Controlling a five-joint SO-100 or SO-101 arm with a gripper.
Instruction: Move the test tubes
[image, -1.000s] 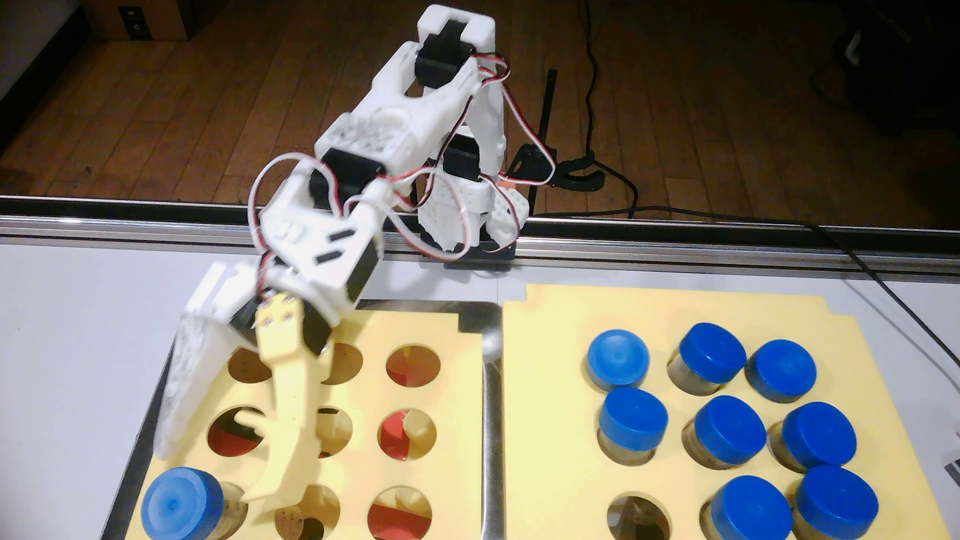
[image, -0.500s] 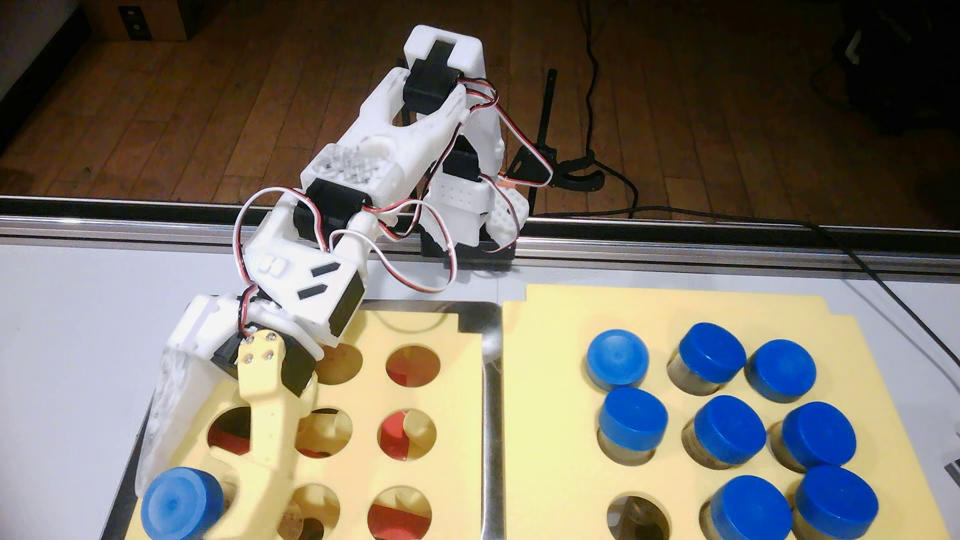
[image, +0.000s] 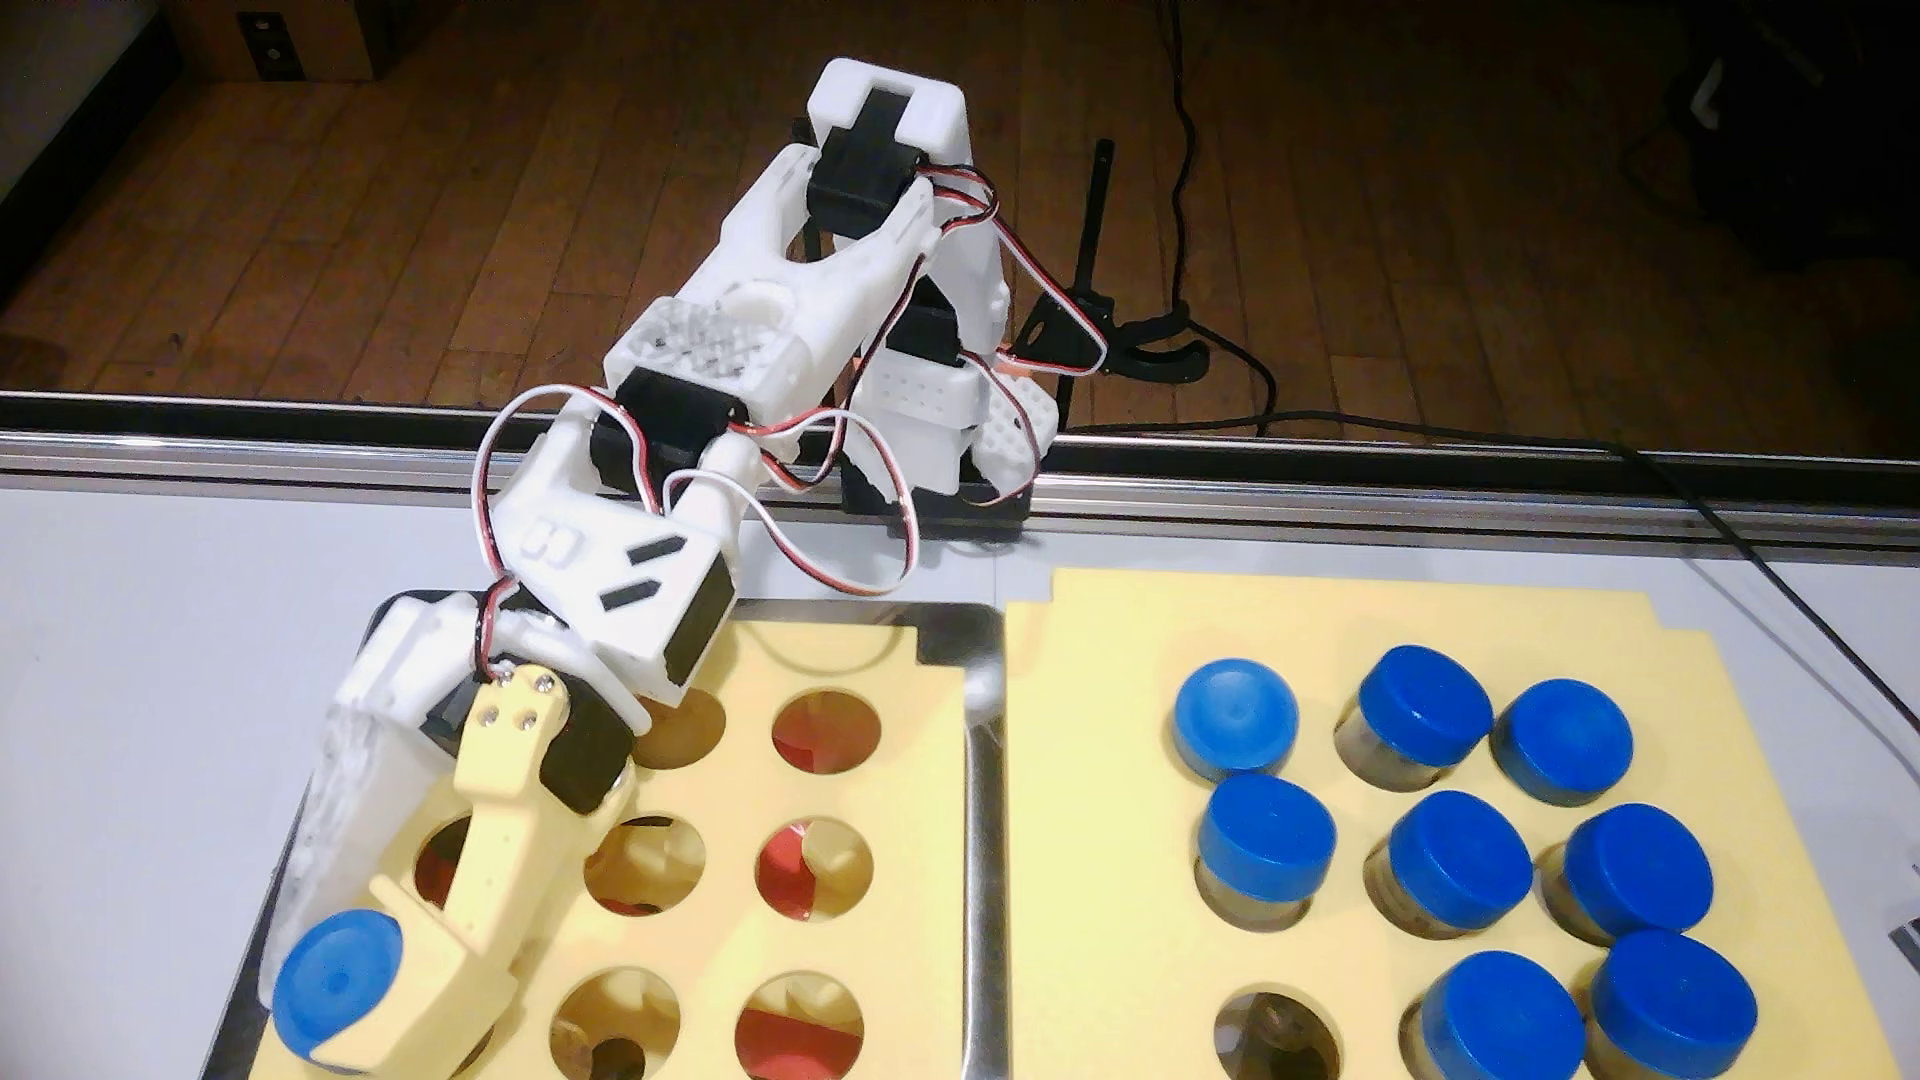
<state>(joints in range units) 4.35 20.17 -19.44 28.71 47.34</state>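
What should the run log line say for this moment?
gripper: shut on test tube | place: near-left hole, left foam rack | right foam rack: eight tubes, one empty hole

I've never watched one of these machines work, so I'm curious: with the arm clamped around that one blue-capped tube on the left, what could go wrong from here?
1. The end effector grips the test tube around its blue cap, and the tube looks tilted. It might slip or jam against the hole's edge in the left foam rack.
2. The right foam rack shows one open hole beside closely packed tubes; the wide fingers could knock neighbours there.
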